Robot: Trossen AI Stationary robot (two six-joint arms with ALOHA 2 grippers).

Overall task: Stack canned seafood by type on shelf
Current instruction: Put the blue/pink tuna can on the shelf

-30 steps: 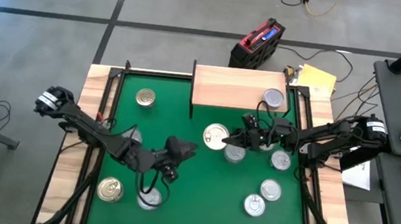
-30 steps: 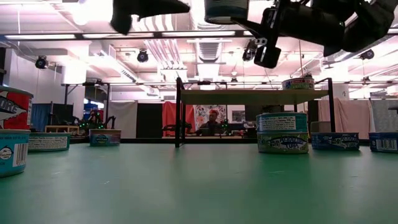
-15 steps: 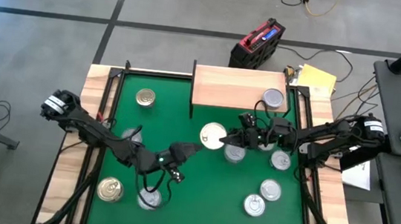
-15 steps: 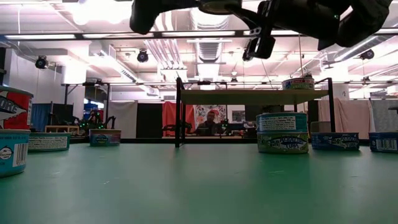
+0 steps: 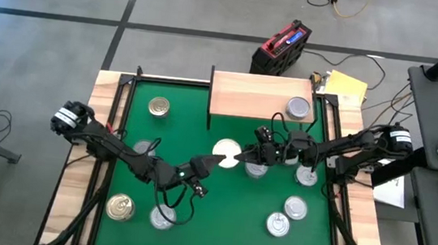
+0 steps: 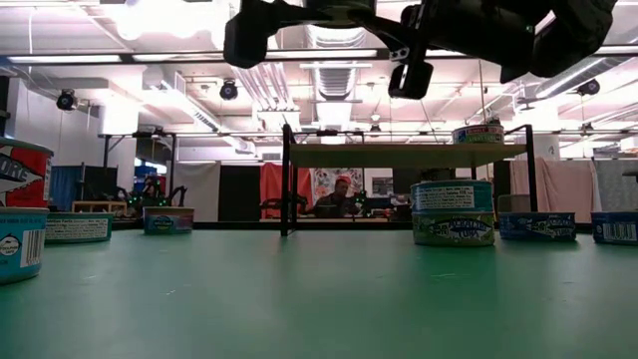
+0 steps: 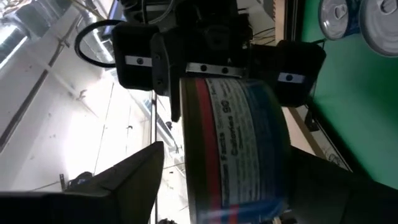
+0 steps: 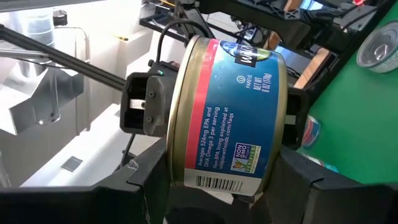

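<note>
A tin with a red-and-blue label and a pale lid (image 5: 226,153) hangs in the air above the mat's middle, between both grippers. My right gripper (image 5: 243,153) reaches in from the right and is shut on it. My left gripper (image 5: 215,160) comes from the near left and is open. Its fingers (image 7: 127,180) stand on either side of the same tin (image 7: 236,137), with a gap beside one. The light-wood shelf (image 5: 254,96) stands at the far edge with one silver-topped tin (image 5: 299,107) resting on its board. My right gripper pinches the tin by its labelled side wall (image 8: 186,165), one finger (image 8: 152,180) on each opposite side. The fingers come in level from the table's right. The tin is lifted clear of the mat, with its lid facing up in the high view.
Gold-topped tins sit at the far left (image 5: 158,106) and near left (image 5: 120,206). Silver-topped tins lie near the left arm (image 5: 162,217) and on the right (image 5: 305,176) (image 5: 296,207) (image 5: 278,223). A two-tin stack (image 6: 454,211) stands before the shelf (image 6: 399,155). A wooden border rings the green mat (image 5: 215,236).
My right gripper has carried the tin up and slightly toward the table's left, and the tin has risen out of the low view. My left gripper has swung toward the far right, up to the tin, until its fingers flank it.
</note>
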